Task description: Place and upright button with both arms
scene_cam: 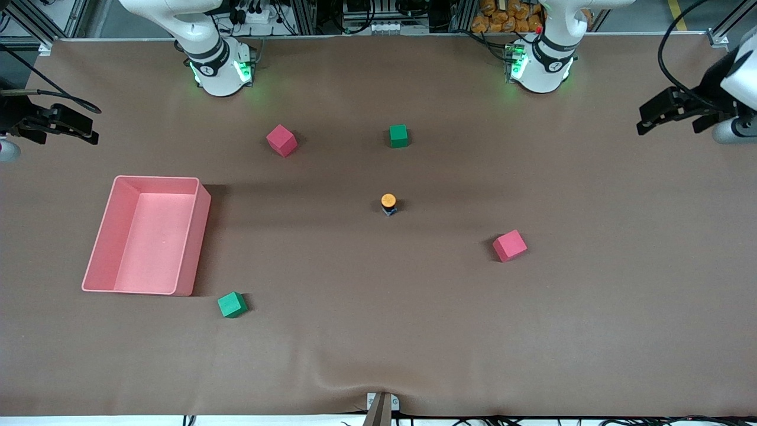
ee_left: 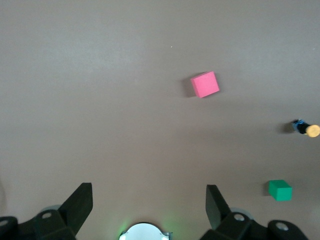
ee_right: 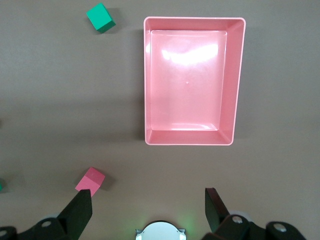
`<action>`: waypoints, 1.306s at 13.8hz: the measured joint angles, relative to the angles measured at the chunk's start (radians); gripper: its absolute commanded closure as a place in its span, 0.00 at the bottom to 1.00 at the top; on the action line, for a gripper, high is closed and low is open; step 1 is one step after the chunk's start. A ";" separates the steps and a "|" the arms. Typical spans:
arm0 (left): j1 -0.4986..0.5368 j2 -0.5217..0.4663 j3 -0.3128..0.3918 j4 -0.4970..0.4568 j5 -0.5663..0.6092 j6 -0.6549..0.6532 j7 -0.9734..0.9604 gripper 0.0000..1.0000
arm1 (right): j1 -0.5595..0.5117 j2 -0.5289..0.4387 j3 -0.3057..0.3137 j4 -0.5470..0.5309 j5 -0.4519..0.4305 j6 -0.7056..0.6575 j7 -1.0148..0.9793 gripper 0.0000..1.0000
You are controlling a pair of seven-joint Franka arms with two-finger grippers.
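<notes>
The button [scene_cam: 388, 203] stands on the brown table near its middle, orange cap up and dark body below. It also shows in the left wrist view [ee_left: 306, 129], at the edge of the picture. My left gripper [scene_cam: 644, 121] hangs high over the left arm's end of the table, open and empty [ee_left: 147, 200]. My right gripper [scene_cam: 89, 130] hangs high over the right arm's end, open and empty [ee_right: 147, 202]. Both are well away from the button.
A pink tray [scene_cam: 94, 260] lies toward the right arm's end, empty [ee_right: 239, 80]. Red cubes [scene_cam: 281, 140] [scene_cam: 509, 245] and green cubes [scene_cam: 398, 135] [scene_cam: 232, 305] lie scattered around the button. The left wrist view shows a red cube [ee_left: 205, 84] and a green cube [ee_left: 280, 190].
</notes>
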 measured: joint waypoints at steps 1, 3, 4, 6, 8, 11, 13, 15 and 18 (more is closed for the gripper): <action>0.002 0.006 0.007 -0.007 -0.001 0.007 0.004 0.00 | -0.008 0.000 -0.003 0.000 0.000 0.004 0.004 0.00; 0.004 0.013 0.023 -0.014 -0.013 0.011 0.007 0.00 | -0.047 -0.003 -0.007 0.001 0.000 0.005 0.005 0.00; 0.004 0.013 0.028 -0.019 -0.017 0.011 0.009 0.00 | -0.068 -0.007 -0.010 0.001 0.000 0.004 0.004 0.00; 0.005 0.013 0.033 -0.021 -0.017 0.012 0.015 0.00 | -0.090 -0.018 -0.013 0.002 0.000 0.002 0.003 0.00; 0.006 0.013 0.035 -0.024 -0.017 0.015 0.017 0.00 | -0.092 -0.022 -0.012 0.002 0.000 0.002 0.003 0.00; 0.008 0.013 0.037 -0.024 -0.011 0.031 0.021 0.00 | -0.091 -0.022 -0.008 0.001 0.001 0.002 0.003 0.00; 0.007 0.013 0.036 -0.024 0.002 0.039 0.023 0.00 | -0.090 -0.022 -0.006 0.001 0.001 0.002 0.003 0.00; 0.007 0.013 0.036 -0.025 0.003 0.042 0.023 0.00 | -0.090 -0.022 -0.004 0.001 0.001 0.002 0.003 0.00; 0.007 0.013 0.036 -0.027 0.003 0.053 0.023 0.00 | -0.090 -0.022 -0.001 0.001 0.001 0.002 0.003 0.00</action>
